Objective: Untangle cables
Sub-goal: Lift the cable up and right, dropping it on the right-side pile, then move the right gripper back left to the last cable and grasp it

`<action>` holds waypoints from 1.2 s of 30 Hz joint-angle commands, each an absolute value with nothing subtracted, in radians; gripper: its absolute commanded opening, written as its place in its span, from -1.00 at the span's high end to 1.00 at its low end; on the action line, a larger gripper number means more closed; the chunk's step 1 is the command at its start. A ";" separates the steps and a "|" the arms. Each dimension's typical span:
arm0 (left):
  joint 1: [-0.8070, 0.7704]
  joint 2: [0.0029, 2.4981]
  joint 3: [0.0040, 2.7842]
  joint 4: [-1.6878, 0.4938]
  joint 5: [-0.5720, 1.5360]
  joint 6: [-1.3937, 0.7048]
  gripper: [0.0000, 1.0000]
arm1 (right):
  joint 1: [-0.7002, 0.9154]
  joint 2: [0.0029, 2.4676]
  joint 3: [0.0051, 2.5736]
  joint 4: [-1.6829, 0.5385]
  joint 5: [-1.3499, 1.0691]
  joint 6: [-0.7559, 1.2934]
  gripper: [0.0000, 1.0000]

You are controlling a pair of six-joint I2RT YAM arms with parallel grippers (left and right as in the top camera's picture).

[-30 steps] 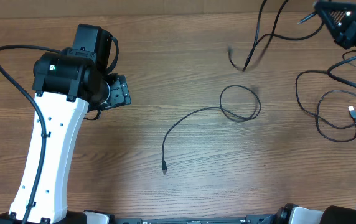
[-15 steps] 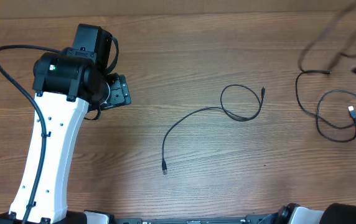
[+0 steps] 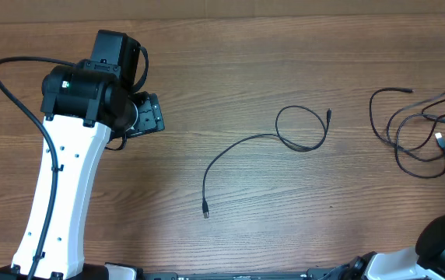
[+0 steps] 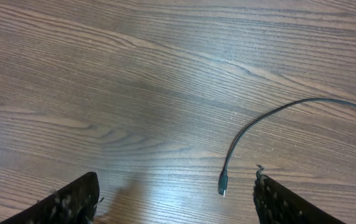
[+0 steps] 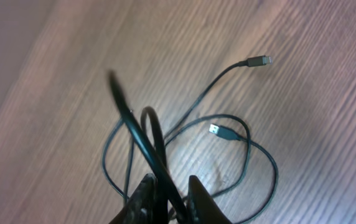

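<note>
On the tabletop (image 3: 230,70): cables (image 3: 399,145) bunched at three o'clock.
Left gripper (image 4: 177,193): spread wide, empty.
Right gripper (image 5: 168,198): cord (image 5: 142,134) between jaws — grip we cannot tell.
Handling: light, limp — pinch near a plug (image 3: 439,139).

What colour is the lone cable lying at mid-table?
The cable is black, plugs included. It shows best in the overhead view.

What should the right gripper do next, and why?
Probably let the cable that runs through the right gripper drop onto the other cables: it crosses their loops, and the jaws are starting to open.
</note>
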State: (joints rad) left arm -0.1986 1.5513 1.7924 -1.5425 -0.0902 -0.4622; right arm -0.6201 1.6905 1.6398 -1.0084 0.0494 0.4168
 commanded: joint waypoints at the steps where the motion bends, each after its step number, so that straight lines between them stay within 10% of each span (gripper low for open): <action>1: -0.197 1.540 1.809 -1.544 -0.084 -0.468 -0.57 | -0.619 1.702 1.643 -1.018 0.066 0.423 0.35; 6: -0.197 1.540 1.809 -1.542 -0.084 -0.468 -0.59 | -0.619 1.704 1.643 -1.008 -0.109 0.410 -0.83; 15: -0.197 1.541 1.809 -1.536 -0.085 -0.468 -0.61 | -0.527 1.704 1.643 -1.115 -0.492 0.208 -0.92; 36: -0.197 1.542 1.809 -1.539 -0.085 -0.467 -0.61 | 0.119 1.712 1.372 -1.065 -0.165 -0.150 -0.96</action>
State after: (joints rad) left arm -0.1986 1.5513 1.7924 -1.5387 -0.0868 -0.4622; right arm 0.0551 1.7077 1.4452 -1.1194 -0.2176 0.0025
